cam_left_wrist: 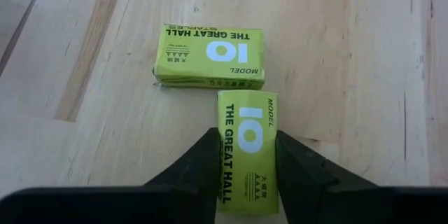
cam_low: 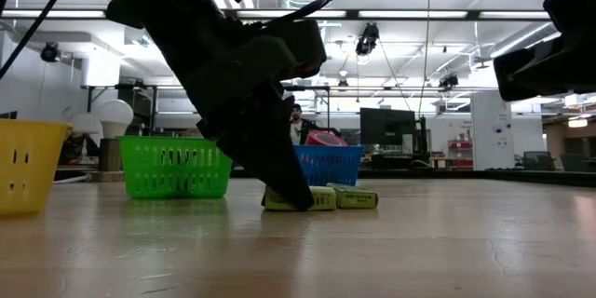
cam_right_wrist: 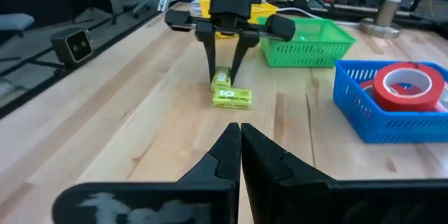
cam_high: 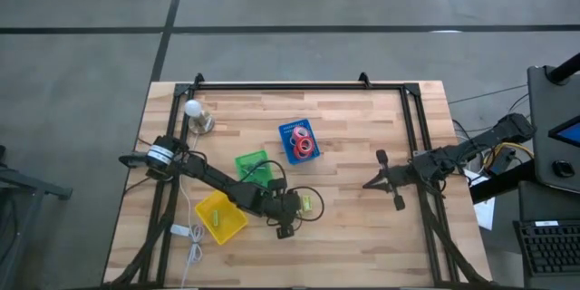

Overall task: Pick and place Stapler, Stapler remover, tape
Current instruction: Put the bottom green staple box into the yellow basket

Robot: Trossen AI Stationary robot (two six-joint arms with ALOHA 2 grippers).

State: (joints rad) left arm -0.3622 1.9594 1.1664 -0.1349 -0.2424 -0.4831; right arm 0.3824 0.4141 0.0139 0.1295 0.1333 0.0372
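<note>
Two yellow-green staple boxes lie flat on the wood table, one [cam_left_wrist: 210, 54] free and one [cam_left_wrist: 246, 147] between my left gripper's fingers. My left gripper [cam_high: 294, 208] [cam_low: 293, 196] [cam_right_wrist: 222, 77] stands over that box, pointing down. Red tape rolls [cam_high: 302, 145] [cam_right_wrist: 409, 84] lie in the blue bin [cam_high: 290, 129] [cam_right_wrist: 374, 126]. My right gripper [cam_high: 379, 178] [cam_right_wrist: 240, 140] waits shut above the table's right part, touching nothing. No stapler or remover shows. My left gripper pinches the nearer staple box by its two long sides [cam_left_wrist: 227, 161], one finger [cam_left_wrist: 199, 164] on each side. The fingers come from above, pointing down, and lie across the box's width. The box sits flat on the table beside the other box.
A green bin [cam_high: 256, 168] [cam_low: 177, 166] and a yellow bin [cam_high: 220, 217] [cam_low: 23, 163] stand left of the boxes. A white bulb on a stand [cam_high: 196, 113] is at the far left. A dark frame rail [cam_high: 299, 85] borders the table. Bare wood lies between the two grippers.
</note>
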